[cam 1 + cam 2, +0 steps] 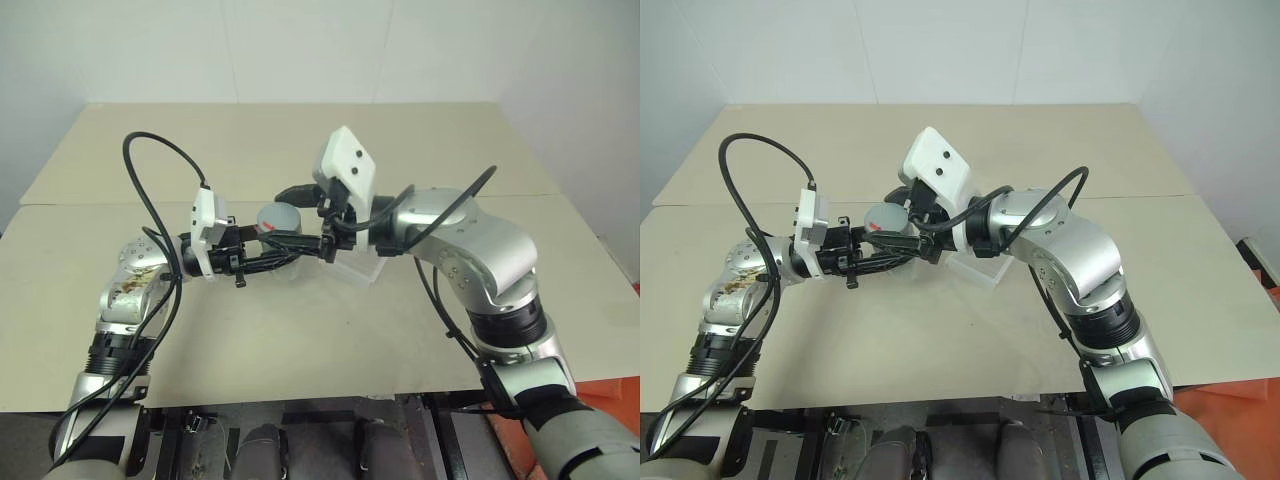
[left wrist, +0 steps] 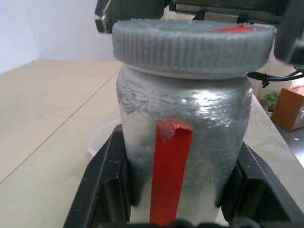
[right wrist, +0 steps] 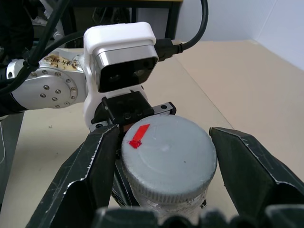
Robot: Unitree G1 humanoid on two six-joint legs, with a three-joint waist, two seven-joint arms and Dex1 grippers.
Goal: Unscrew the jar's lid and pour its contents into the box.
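Grey lid sits between the right gripper's spread, non-touching fingers. The left gripper clamps the upright jar directly beneath

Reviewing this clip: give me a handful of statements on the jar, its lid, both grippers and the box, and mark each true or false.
1. The left gripper is shut on the jar. True.
2. The lid has been taken off the jar. False: it sits on the jar's neck.
3. The right gripper clamps the lid. False: its fingers stand open on either side of the lid, with gaps.
4. The lid bears a red mark on top. True.
5. The box lies on the table below the grippers. True.
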